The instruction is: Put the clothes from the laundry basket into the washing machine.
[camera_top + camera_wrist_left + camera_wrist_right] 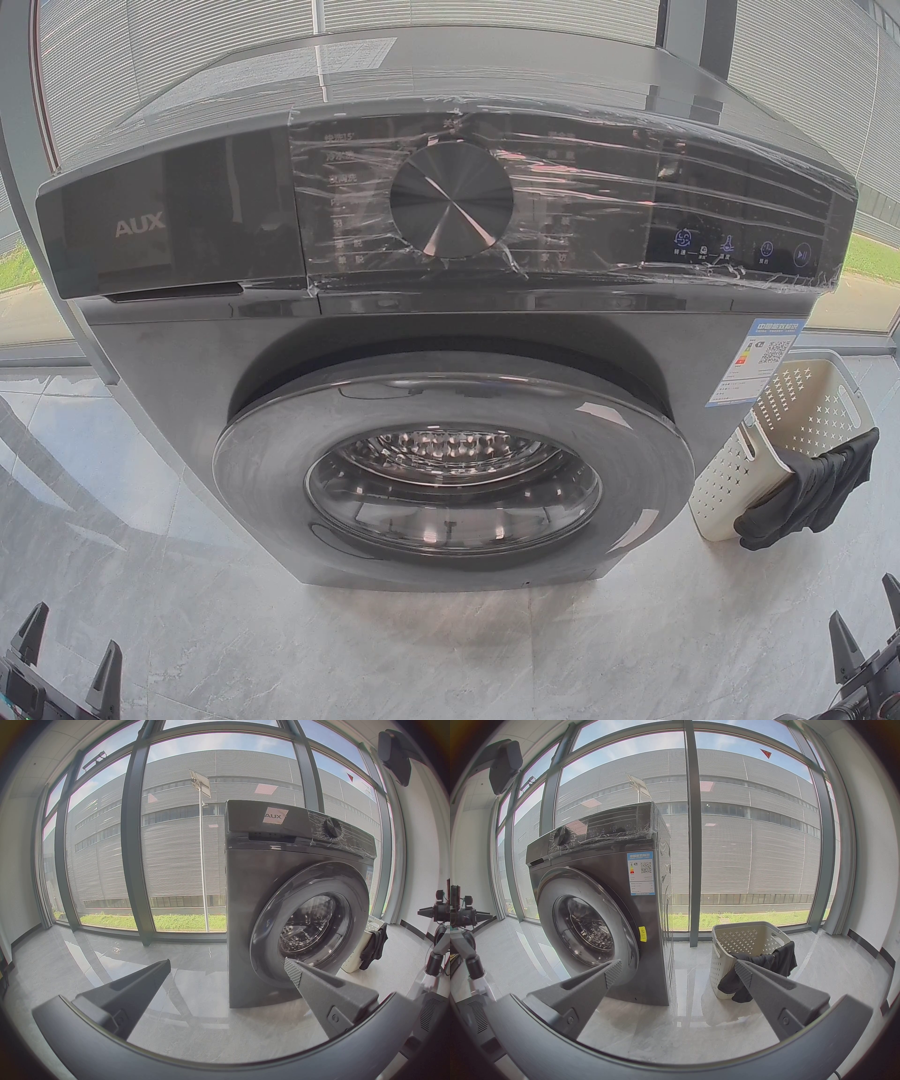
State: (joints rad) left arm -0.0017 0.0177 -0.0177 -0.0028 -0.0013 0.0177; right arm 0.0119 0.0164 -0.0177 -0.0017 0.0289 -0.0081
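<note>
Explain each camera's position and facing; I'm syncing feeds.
Head: robot's head, looking down at the washing machine; left gripper, right gripper at lower corners.
Left wrist: left arm, facing the machine's door between own open fingers.
Right wrist: right arm, facing machine and laundry basket between own open fingers.
Shared: all show the door and basket.

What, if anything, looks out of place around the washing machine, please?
A black garment hangs over the rim of the white perforated plastic laundry basket, spilling down its outside. Crinkled clear plastic film wraps the control panel of the grey metal washing machine.
</note>
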